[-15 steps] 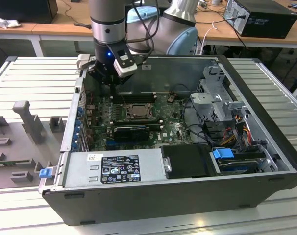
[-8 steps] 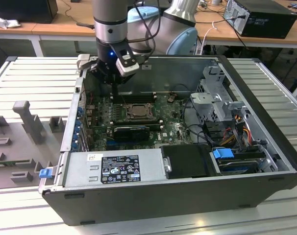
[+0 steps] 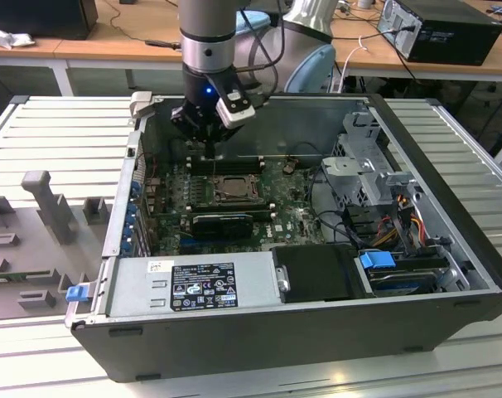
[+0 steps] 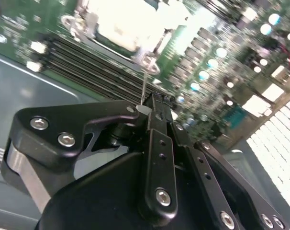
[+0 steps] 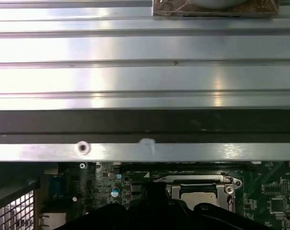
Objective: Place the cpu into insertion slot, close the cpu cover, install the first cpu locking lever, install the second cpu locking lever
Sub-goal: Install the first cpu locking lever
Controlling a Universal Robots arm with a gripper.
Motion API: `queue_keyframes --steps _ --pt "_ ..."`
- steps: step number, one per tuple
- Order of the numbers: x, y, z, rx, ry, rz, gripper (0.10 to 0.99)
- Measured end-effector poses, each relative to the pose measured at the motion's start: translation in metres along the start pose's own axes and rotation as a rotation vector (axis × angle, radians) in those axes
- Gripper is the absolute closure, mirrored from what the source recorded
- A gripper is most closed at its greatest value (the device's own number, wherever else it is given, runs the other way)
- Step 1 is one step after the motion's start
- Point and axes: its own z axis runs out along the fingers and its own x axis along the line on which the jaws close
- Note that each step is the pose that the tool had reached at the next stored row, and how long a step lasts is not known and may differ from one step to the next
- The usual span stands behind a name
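1 gripper [image 3: 211, 143] hangs over the far edge of the green board [image 3: 296, 217] inside the open computer case [image 3: 450, 207], just beyond the insertion slot [image 3: 224, 187]. We see its fingers [image 4: 157, 112] pressed together, pinching a thin wire lever in the second wrist view. We find the cpu [image 5: 198, 197] seated in the socket, the cpu cover [image 5: 195, 179] framing it.

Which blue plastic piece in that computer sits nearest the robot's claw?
Neither is close, but the blue clip on the drive bay is nearer the gripper than the blue latch at the case corner.
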Motion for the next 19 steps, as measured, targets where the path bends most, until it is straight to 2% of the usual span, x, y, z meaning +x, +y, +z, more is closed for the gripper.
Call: queue_keyframes --steps 4,5,6,7,8,9,12,15,19 --pt "-0.0183 0.0003 0.0013 0.000 0.0001 0.000 0.980" --pt "-0.0251 0.0004 0.0018 0.000 0.0000 0.000 0.980" --pt "-0.0267 0.0003 0.0018 -0.004 0.0001 0.000 0.980" --pt "-0.0270 0.0004 0.0019 -0.014 0.0003 0.000 0.980" --pt "-0.0270 0.0001 0.0021 -0.029 0.0004 0.000 0.980" --pt "-0.0270 -0.0003 0.0022 -0.036 0.0006 -0.001 0.980" --pt "-0.0270 -0.0010 0.0040 -0.038 0.0010 -0.012 0.980" --pt "-0.0287 -0.0011 0.0077 -0.038 0.0031 -0.048 0.980" --pt "-0.0364 -0.0010 0.0155 -0.038 0.0041 -0.067 0.980"
